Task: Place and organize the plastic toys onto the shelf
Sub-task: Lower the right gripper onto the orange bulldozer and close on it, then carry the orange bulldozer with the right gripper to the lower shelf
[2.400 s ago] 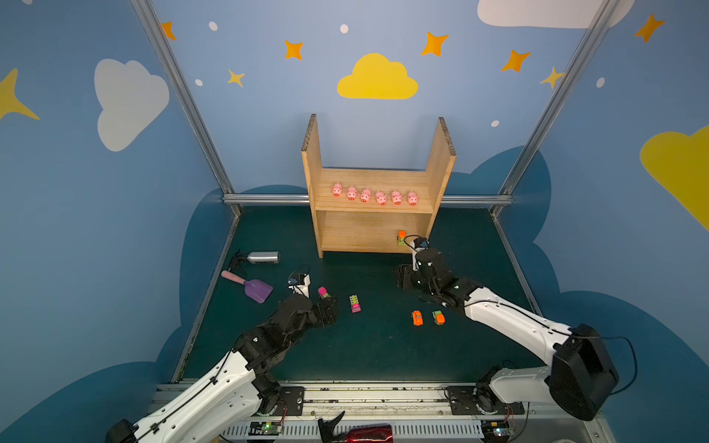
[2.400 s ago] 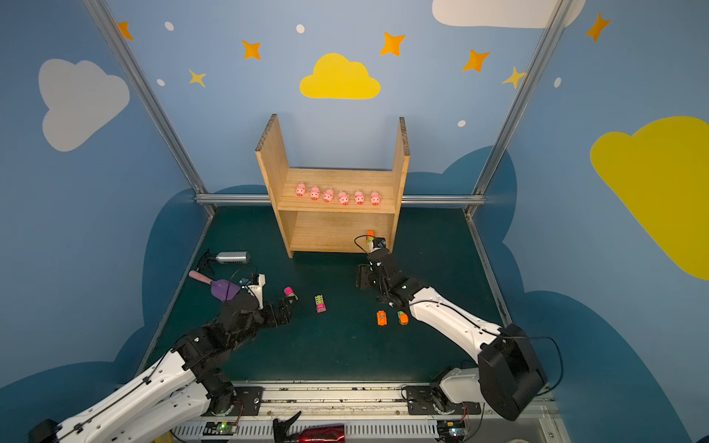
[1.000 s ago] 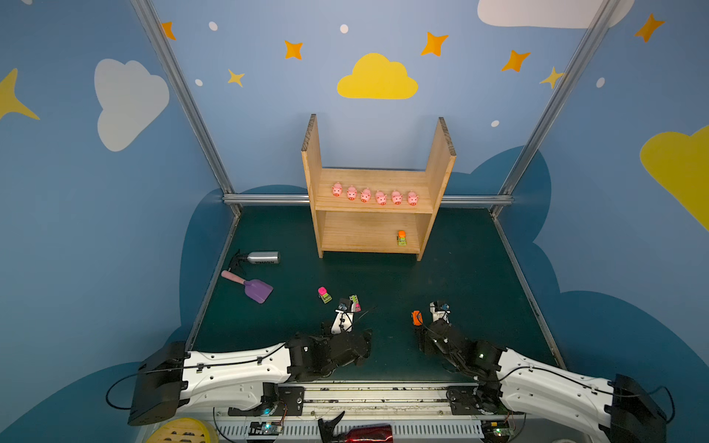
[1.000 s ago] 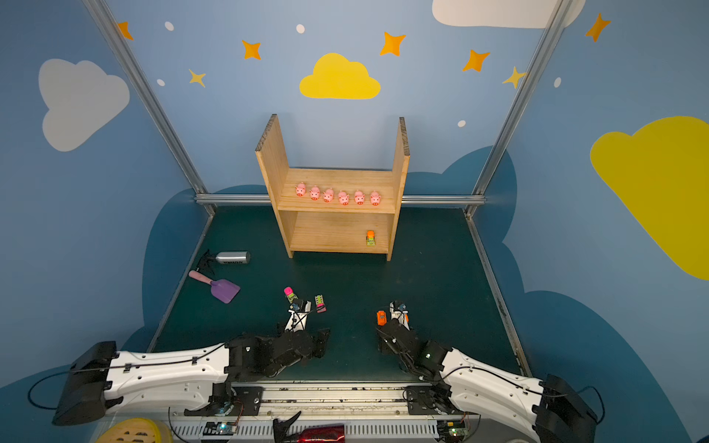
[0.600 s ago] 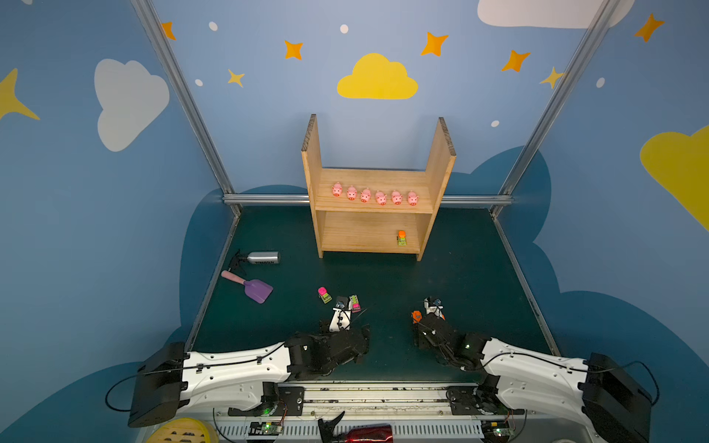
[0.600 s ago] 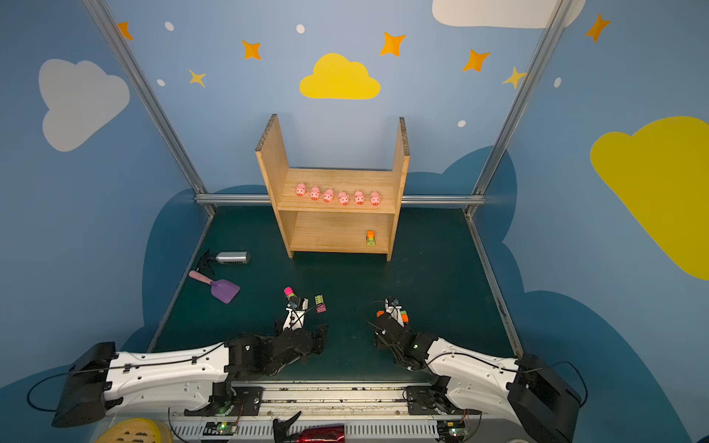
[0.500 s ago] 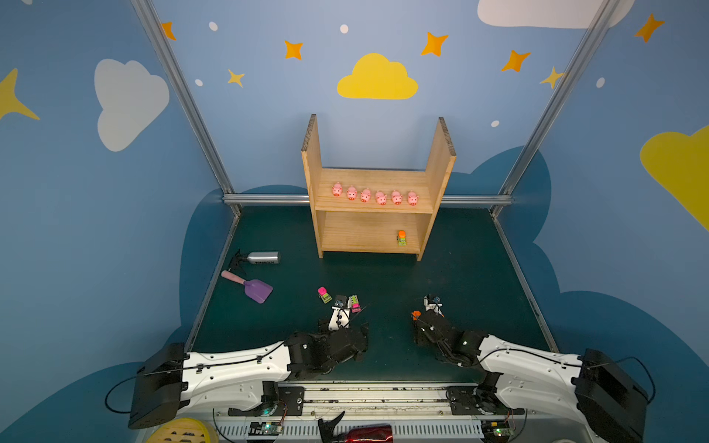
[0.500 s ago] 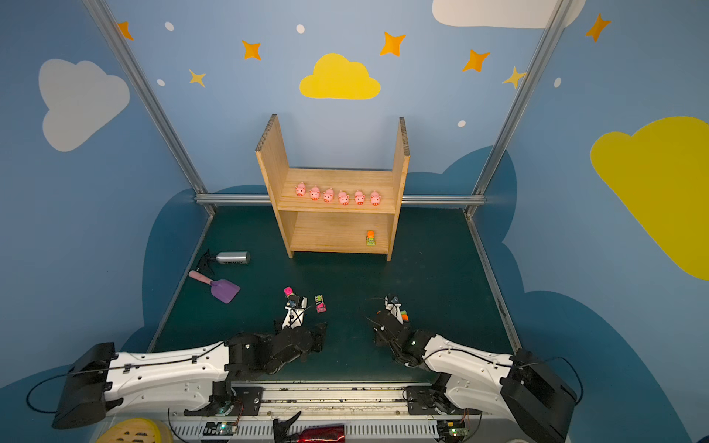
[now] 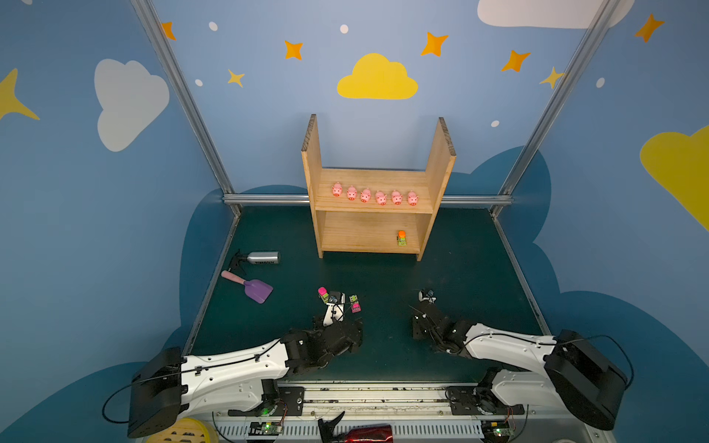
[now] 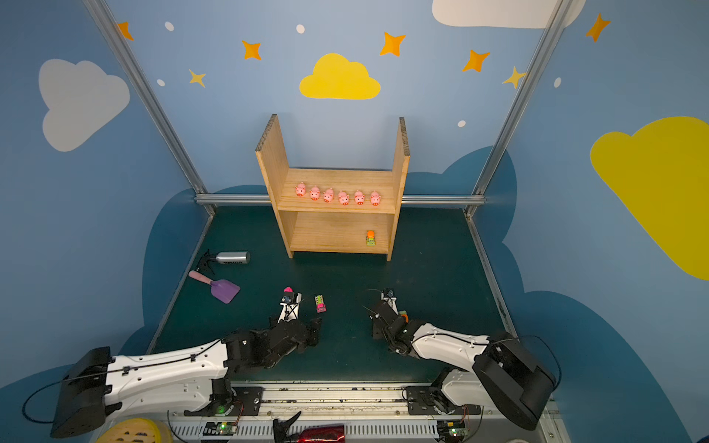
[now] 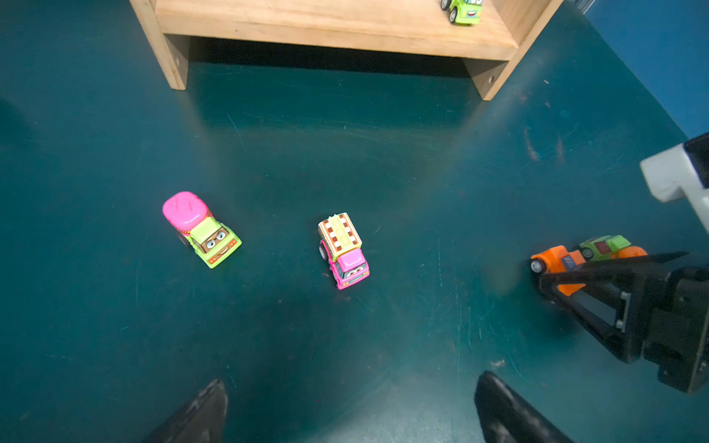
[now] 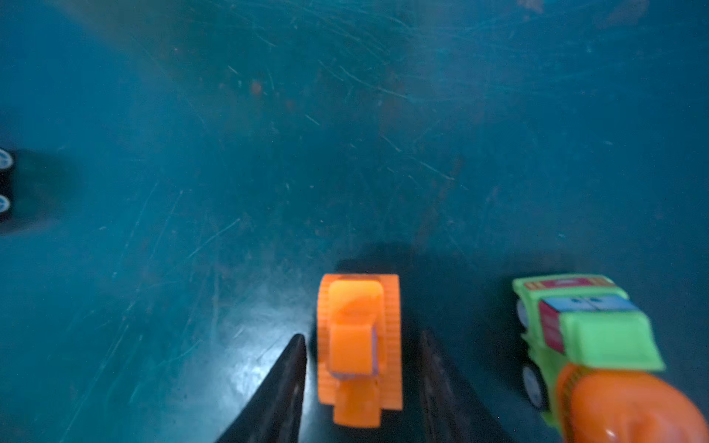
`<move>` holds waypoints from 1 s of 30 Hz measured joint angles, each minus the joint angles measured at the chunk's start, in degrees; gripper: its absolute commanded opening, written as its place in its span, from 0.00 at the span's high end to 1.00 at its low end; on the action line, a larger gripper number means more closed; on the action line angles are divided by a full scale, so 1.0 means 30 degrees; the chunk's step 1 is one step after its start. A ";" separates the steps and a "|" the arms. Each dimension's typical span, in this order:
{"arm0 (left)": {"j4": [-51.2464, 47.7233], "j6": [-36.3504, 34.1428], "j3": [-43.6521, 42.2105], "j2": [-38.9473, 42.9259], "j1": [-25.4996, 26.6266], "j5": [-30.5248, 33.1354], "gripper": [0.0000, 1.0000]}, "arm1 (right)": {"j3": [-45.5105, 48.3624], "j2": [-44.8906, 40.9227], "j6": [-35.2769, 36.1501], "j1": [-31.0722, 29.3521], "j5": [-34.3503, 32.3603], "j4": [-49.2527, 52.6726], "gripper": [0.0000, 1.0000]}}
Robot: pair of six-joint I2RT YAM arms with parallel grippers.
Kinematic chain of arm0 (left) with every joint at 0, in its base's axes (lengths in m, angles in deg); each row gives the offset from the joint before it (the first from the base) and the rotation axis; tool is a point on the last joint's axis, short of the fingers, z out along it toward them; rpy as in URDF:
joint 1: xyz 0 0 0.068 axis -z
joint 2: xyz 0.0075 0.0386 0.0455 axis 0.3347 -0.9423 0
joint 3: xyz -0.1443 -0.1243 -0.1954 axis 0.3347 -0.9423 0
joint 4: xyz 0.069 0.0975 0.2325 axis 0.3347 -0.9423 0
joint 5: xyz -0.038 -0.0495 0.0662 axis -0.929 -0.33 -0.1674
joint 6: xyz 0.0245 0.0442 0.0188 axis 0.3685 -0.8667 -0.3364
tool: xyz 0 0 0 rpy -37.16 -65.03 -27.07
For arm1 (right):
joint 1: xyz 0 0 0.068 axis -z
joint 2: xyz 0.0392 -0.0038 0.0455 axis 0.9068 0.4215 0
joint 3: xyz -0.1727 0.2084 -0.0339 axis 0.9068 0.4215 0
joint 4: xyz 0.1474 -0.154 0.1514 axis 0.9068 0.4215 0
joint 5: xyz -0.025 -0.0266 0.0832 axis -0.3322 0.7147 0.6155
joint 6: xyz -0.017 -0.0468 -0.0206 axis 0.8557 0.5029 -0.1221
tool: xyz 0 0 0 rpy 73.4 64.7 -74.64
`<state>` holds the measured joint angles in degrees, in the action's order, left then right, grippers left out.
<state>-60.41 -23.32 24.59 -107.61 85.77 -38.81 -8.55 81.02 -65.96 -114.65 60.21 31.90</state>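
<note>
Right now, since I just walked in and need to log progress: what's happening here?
Six pigs line the upper board of the shelf; one car sits on the lower. The right gripper straddles an orange bulldozer on the mat, jaws not yet clamped; a green truck stands beside it. The left gripper hovers open near two pink-and-green cars.

The shelf [image 9: 370, 230] is bare pale wood, matt, its grain plain on both boards and rough-looking at the top edges of the side panels. The 6 pigs [image 9: 381, 198] look like smooth pink plastic. The orange vehicle [image 12: 358, 345] and the green and orange vehicle [image 12: 598, 337] are glossy moulded plastic. The desk [image 12: 345, 153] has a dark teal covering, scuffed with fine scratches, faintly shiny under the light. The bottle [image 9: 262, 257] is silver metal with a dull sheen; the scoop [image 9: 258, 289] is matt purple plastic
</note>
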 measured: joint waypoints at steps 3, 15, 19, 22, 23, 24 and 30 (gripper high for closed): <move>0.0022 0.0000 -0.0109 0.0015 -0.0117 -0.0117 0.00 | -0.0102 0.0335 0.0029 0.0000 0.0015 -0.0284 0.58; -0.0007 0.0000 -0.0641 0.1260 -0.0342 -0.0189 0.00 | -0.0729 0.1137 0.0036 0.0007 -0.0036 -0.0350 0.68; -0.0211 0.0007 -0.0838 0.1872 -0.0415 -0.0182 0.00 | -0.0874 0.1304 0.0022 0.0044 -0.0102 -0.0357 0.70; -0.0342 0.0029 -0.0976 0.2426 -0.0444 -0.0146 0.00 | -0.0998 0.1406 0.0029 0.0073 -0.0087 -0.0335 0.71; -0.0393 0.0036 -0.1071 0.2659 -0.0444 -0.0095 0.00 | -0.1027 0.1406 0.0022 0.0073 -0.0066 -0.0299 0.71; -0.0423 0.0044 -0.1188 0.2878 -0.0444 -0.0051 0.00 | -0.1078 0.1406 0.0029 0.0073 -0.0022 -0.0211 0.71; -0.0568 0.0051 -0.2120 0.4386 -0.0568 0.0313 0.00 | -0.1902 0.1399 0.0197 0.0087 0.0189 0.0539 0.71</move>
<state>-62.11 -23.17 18.23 -94.45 84.07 -37.87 -14.25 85.22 -65.37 -114.39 60.77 33.52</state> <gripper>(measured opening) 0.998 0.285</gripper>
